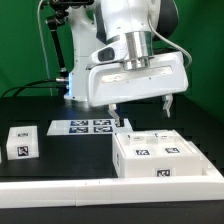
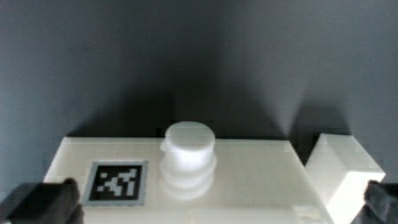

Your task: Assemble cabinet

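Note:
The white cabinet (image 1: 165, 155) lies at the exterior view's lower right, with several black-and-white tags on top. In the wrist view it shows as a flat white panel (image 2: 267, 180) with one tag (image 2: 118, 181), an upright white round peg (image 2: 189, 150) and a raised block (image 2: 347, 165) at one edge. My gripper (image 1: 142, 110) hangs open and empty just above the cabinet's far side. Its dark fingertips (image 2: 39, 205) stand wide apart at the wrist view's corners (image 2: 210, 212). A separate white tagged block (image 1: 22, 142) sits apart at the exterior view's left.
The marker board (image 1: 85, 126) lies flat between the small block and the cabinet. A long white rail (image 1: 60, 185) runs along the front edge of the black table. The robot base (image 1: 75, 85) stands behind, before a green backdrop.

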